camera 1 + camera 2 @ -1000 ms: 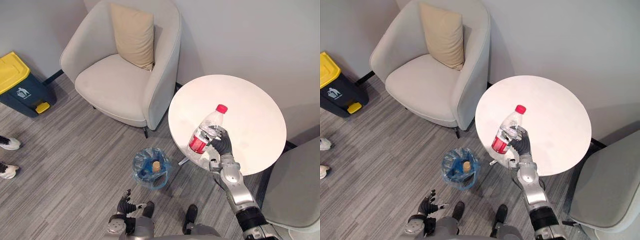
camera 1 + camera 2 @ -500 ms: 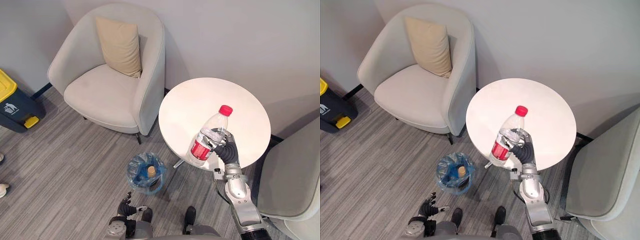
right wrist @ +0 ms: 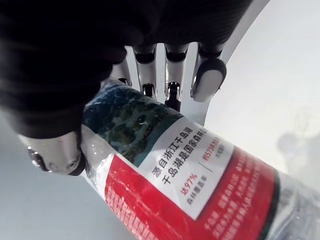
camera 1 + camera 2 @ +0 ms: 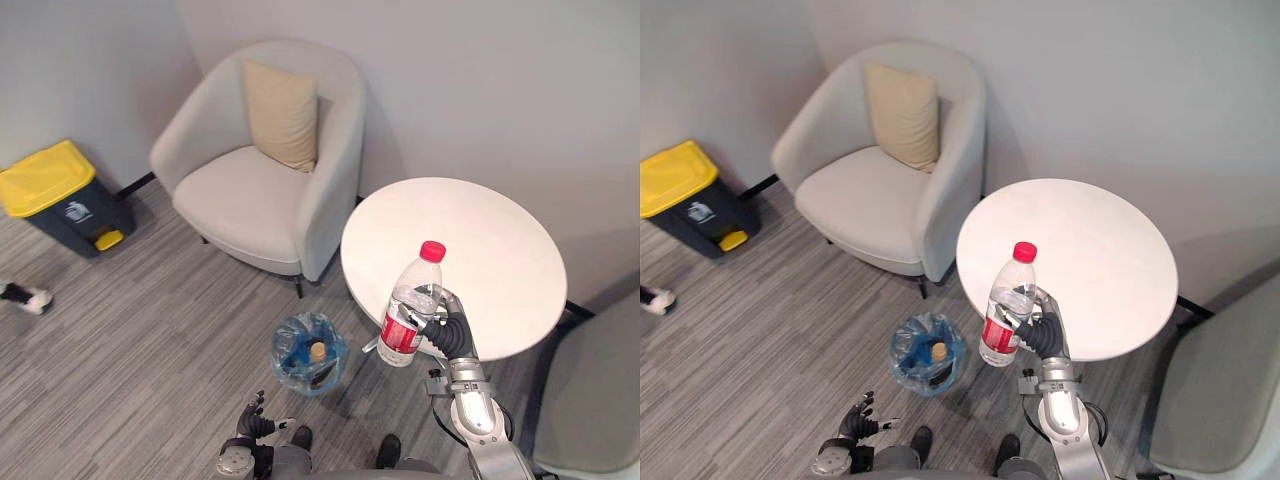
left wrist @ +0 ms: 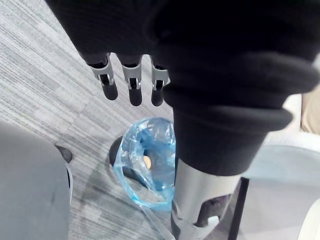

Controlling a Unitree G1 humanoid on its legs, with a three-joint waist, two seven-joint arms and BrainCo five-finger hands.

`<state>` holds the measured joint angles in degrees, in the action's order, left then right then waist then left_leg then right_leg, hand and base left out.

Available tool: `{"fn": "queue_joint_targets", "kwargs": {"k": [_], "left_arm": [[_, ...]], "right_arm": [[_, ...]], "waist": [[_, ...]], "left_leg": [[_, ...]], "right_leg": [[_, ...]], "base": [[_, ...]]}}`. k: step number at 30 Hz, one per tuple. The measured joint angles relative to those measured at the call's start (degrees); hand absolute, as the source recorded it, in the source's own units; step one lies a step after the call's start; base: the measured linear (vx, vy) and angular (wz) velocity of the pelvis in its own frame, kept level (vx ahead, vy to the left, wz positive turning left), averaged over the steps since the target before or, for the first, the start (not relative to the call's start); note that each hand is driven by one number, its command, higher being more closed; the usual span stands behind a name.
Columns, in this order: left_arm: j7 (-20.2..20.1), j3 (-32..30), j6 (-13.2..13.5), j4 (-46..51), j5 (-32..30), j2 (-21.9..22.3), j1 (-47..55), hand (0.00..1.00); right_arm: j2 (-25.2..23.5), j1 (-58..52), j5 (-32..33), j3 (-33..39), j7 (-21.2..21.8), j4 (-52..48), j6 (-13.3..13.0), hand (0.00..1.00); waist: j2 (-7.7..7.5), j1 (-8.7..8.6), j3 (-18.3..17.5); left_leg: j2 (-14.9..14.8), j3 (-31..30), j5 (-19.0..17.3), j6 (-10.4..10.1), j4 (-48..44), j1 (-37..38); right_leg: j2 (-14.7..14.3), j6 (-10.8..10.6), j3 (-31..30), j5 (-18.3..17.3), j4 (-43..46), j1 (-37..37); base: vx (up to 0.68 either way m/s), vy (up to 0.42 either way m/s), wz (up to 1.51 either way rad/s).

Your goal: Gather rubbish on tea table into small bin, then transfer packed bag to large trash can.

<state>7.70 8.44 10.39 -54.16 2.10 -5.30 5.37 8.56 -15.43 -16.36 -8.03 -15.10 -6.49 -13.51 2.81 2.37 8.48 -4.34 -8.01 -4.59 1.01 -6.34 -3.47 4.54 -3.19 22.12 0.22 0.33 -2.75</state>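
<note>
Grips a clear bottle (image 4: 406,308), red cap up, in the right hand (image 4: 448,335), fingers curled round its label, over the desk's (image 4: 490,240) near edge. Hangs the left hand (image 4: 248,420) low, fingers relaxed, near the blue-lined small bin (image 4: 285,365) on the floor.

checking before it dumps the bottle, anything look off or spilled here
Nothing stands out. The capped bottle is gripped in the right hand, and the small bin stands upright beside the tea table.
</note>
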Motion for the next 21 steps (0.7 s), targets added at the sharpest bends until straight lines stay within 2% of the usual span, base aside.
{"fn": "queue_joint_targets", "kwargs": {"k": [1, 2, 3, 4, 5, 6, 7, 9, 12, 15, 16, 17, 18, 19, 21], "left_arm": [[0.06, 0.18, -0.02, -0.05, -0.02, 0.16, -0.01, 0.0], [0.09, 0.47, -0.03, -0.07, -0.02, 0.27, 0.07, 0.0], [0.11, 0.69, -0.03, -0.04, -0.03, 0.35, -0.22, 0.0], [0.12, 1.15, -0.1, -0.12, -0.04, 0.41, 0.0, 0.0], [0.14, 1.16, -0.09, -0.11, -0.05, 0.47, 0.26, 0.0], [0.15, 1.16, -0.12, -0.11, -0.08, 0.44, 0.25, 0.0], [0.15, 1.16, -0.13, -0.1, -0.2, 0.31, 0.27, 0.0], [0.12, 1.22, -0.13, 0.28, -0.53, -0.08, 0.12, 0.0], [0.07, 2.28, -0.07, 2.18, -0.51, -2.33, 0.0, 0.0], [0.08, 2.41, -0.13, 2.67, -0.51, -2.97, -0.01, 0.0], [0.08, 2.41, -0.16, 2.83, -0.52, -3.03, 0.07, 0.0], [0.1, 2.37, -0.15, 3.12, -0.5, -3.02, 0.29, 0.0], [0.1, 2.62, -0.13, 3.3, -0.54, -2.86, 0.22, 0.0], [0.14, 2.64, -0.17, 3.28, -0.54, -3.43, 0.22, 0.0], [0.09, 2.52, -0.16, 2.79, -0.55, -3.71, -0.5, 0.0]], "right_arm": [[0.27, 0.1, 0.15, 0.21, -0.38, 0.0, -0.03, 1.0], [0.54, 0.1, 0.28, 0.27, -0.71, 0.01, -0.01, 1.0], [0.83, 0.21, 0.51, 0.3, -1.2, 0.02, -0.01, 1.0], [1.42, 0.33, 0.58, 0.43, -1.28, 0.03, -0.01, 1.0], [1.79, 0.31, 0.56, 0.5, -1.31, 0.03, 0.04, 1.0], [1.84, 0.43, 0.52, 0.47, -1.31, 0.38, 0.29, 1.0], [1.67, 0.53, 0.51, 0.45, -1.31, 0.66, 0.37, 1.0], [0.95, 0.8, 0.49, 0.43, -1.29, 1.06, 0.47, 1.0], [-0.72, 4.01, 0.24, -0.64, -1.17, 3.85, 1.05, 1.0], [-0.8, 6.07, -0.06, -2.09, -1.07, 5.17, 1.54, 1.0], [-0.82, 6.08, -0.08, -2.26, -1.01, 5.17, 1.54, 1.0], [-0.74, 6.04, -0.17, -2.39, -0.94, 5.18, 1.57, 1.0], [-0.66, 6.01, -0.36, -2.66, -0.86, 5.2, 1.54, 1.0], [-0.63, 6.32, -0.6, -3.19, -0.84, 5.18, 1.37, 1.0], [-0.6, 6.54, -1.1, -3.32, -0.82, 5.56, 1.38, 1.0]], "waist": [[0.27, -0.21, 0.04], [0.3, -0.23, 0.02], [0.93, -0.16, -0.4], [0.97, -0.25, -0.47], [1.32, -0.26, -0.66], [1.41, -0.21, -0.87], [1.16, -0.22, -0.91], [0.21, -0.22, -0.76], [-3.21, -0.09, 0.15], [-4.16, -0.15, 0.14], [-4.23, -0.22, 0.14], [-4.14, -0.38, 0.17], [-3.02, -1.26, 0.61], [-3.4, -2.03, 0.77], [-3.82, -1.92, 1.13]], "left_leg": [[-1.52, 5.6, -0.1, 0.18, 0.07, -0.08], [-2.07, 7.95, -0.11, 0.79, 0.1, -0.25], [-2.85, 12.7, -0.12, 1.49, 0.09, -0.56], [-3.01, 14.67, 0.0, 1.32, 0.01, -1.12], [-2.89, 14.76, 0.91, 0.06, -0.1, -1.4], [-2.77, 14.69, 2.49, -2.54, -0.27, -1.58], [-2.37, 14.75, 2.55, -2.64, -0.31, -1.58], [-1.33, 15.22, 2.01, -3.1, -0.9, -1.6], [0.57, 16.17, -1.94, -2.63, -6.14, -2.49], [1.36, 16.11, -4.26, -2.12, -9.11, -2.89], [1.55, 15.92, -4.35, -1.99, -9.03, -2.67], [1.5, 15.34, -4.35, -1.97, -8.62, -2.14], [0.53, 13.05, -4.44, -1.81, -8.0, -1.68], [0.3, 11.31, -4.48, -1.77, -7.5, -1.67], [0.27, 10.38, -4.48, -1.84, -7.83, -1.68]], "right_leg": [[0.65, -0.5, 0.46, -0.77, 1.02, 0.18], [1.02, -0.65, 0.69, -0.89, 1.22, 0.32], [1.81, -0.98, 0.83, -1.11, 1.71, 0.93], [2.28, -1.6, 0.7, -1.54, 2.04, 1.43], [2.52, -1.8, 0.37, -1.76, 2.46, 1.68], [2.91, -2.02, 0.35, -2.26, 3.06, 1.75], [3.42, -2.49, 0.37, -2.74, 3.54, 1.78], [5.18, -3.09, 0.67, -4.35, 6.4, 2.43], [9.53, -3.41, -0.97, -9.0, 16.74, 5.27], [10.63, -3.03, -6.23, -9.06, 23.32, 8.03], [10.64, -2.37, -7.48, -8.64, 24.54, 8.27], [10.29, -0.18, -9.44, -7.61, 27.16, 9.32], [8.35, 1.71, -12.68, -9.9, 30.32, 11.68], [5.29, 1.01, -15.77, -13.33, 28.77, 12.65], [2.12, 0.54, -17.87, -13.97, 23.7, 13.54]], "base": [[-0.01, 0.018, 0.44], [0.02, 0.059, 0.34], [0.06, 0.078, 0.24], [0.11, 0.102, 0.25], [0.13, 0.102, 0.23], [0.13, 0.098, 0.19], [0.16, 0.103, 0.25], [0.16, 0.094, 0.24], [0.17, 0.101, 0.14], [0.17, 0.108, 0.15], [0.16, 0.121, 0.29], [0.14, 0.086, 0.4], [0.16, 0.01, 0.61], [0.12, -0.053, 0.58], [0.08, -0.104, 0.47]]}}
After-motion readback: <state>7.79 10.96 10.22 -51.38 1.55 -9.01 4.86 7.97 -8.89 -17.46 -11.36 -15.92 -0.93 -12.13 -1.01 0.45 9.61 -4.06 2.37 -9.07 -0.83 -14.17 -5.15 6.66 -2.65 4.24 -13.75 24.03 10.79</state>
